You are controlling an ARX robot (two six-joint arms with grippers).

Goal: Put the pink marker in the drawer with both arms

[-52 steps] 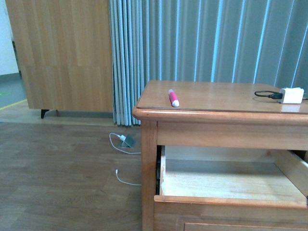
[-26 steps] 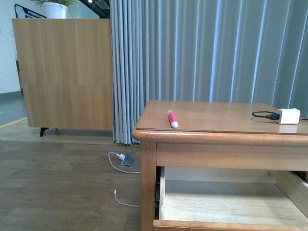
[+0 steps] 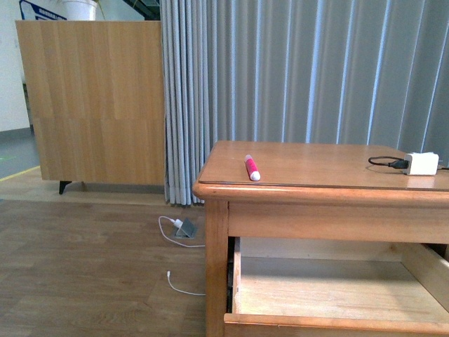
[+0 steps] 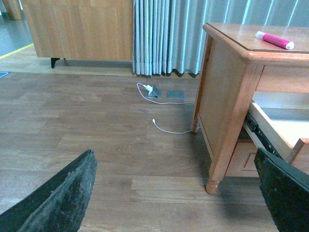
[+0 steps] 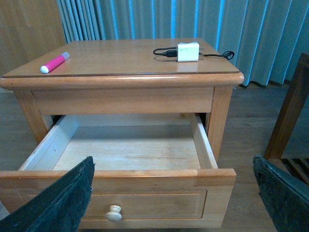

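Observation:
The pink marker (image 3: 252,168) with its white cap lies on the dresser top near the left front corner; it also shows in the left wrist view (image 4: 274,40) and the right wrist view (image 5: 54,63). The drawer (image 3: 337,324) is pulled out and empty, its panel front and light knob (image 5: 114,213) facing the right wrist camera. My left gripper (image 4: 176,193) is open over the floor, left of the dresser. My right gripper (image 5: 174,193) is open in front of the drawer front, holding nothing. Neither arm shows in the front view.
A white charger block (image 3: 421,163) with a black cable sits at the dresser top's right. A white cable and a floor socket (image 3: 184,229) lie by the grey curtain. A wooden cabinet (image 3: 91,98) stands at the back left. A wooden chair frame (image 5: 289,116) stands right of the dresser.
The front view has risen and then dipped a little: the dresser sits slightly higher in frame than a second ago. The marker, charger and open drawer have not moved.

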